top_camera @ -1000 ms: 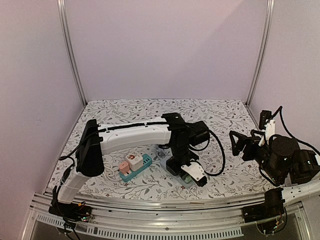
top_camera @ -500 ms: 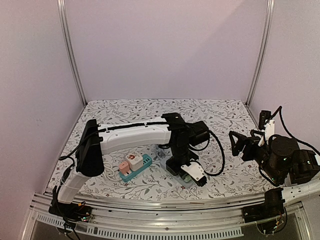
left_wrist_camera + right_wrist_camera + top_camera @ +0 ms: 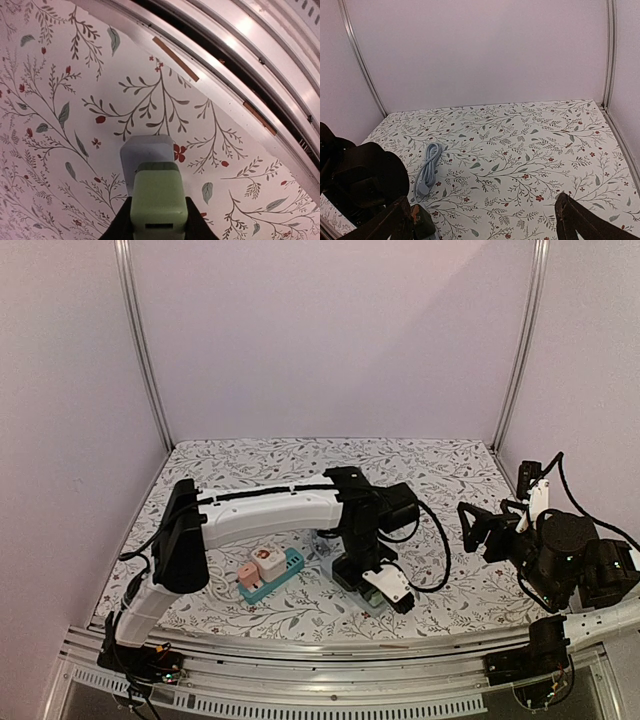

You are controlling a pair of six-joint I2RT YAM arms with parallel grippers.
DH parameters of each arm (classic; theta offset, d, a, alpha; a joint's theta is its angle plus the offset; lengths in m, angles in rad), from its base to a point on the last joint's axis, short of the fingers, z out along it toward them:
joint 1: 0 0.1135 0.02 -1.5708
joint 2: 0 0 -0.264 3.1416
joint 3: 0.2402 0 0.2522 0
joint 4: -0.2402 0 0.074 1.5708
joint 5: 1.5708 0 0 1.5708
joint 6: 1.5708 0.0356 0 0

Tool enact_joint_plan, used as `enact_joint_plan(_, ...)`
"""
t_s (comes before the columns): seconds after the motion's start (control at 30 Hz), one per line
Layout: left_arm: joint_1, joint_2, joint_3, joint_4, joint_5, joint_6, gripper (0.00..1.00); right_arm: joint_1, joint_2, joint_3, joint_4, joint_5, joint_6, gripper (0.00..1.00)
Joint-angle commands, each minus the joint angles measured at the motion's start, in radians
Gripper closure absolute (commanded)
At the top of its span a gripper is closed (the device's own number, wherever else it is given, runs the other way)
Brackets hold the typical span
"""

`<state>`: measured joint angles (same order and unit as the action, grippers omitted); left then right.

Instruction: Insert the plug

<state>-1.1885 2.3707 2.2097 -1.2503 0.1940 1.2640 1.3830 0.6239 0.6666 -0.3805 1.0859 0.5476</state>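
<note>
My left gripper (image 3: 372, 586) reaches down near the table's front middle and is shut on a pale green plug (image 3: 158, 200). In the left wrist view the black fingers (image 3: 119, 226) press both sides of the plug. The plug sits over the end of a pale blue-grey power strip (image 3: 146, 150), which also shows in the top view (image 3: 350, 585); I cannot tell whether the prongs are in. My right gripper (image 3: 482, 528) hangs raised at the right, open and empty, its fingers (image 3: 574, 220) wide apart.
A teal power strip (image 3: 276, 576) holding a pink and a white plug lies left of the left gripper. A coiled pale blue cable (image 3: 427, 169) lies behind the left arm. The metal front rail (image 3: 240, 70) runs close past the plug.
</note>
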Motion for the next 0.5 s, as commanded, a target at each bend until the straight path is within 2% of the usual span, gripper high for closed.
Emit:
enact_joint_plan(0.0,0.002,0.037,-0.009,0.004,0.018,-0.009,1.00,0.007,-0.001,-0.005,0.009,-0.003,-0.006,0.01)
enact_joint_plan(0.47,0.015,0.027,-0.029,0.021,-0.009,-0.023,1.00,0.006,-0.004,-0.005,0.008,-0.009,-0.008,0.01)
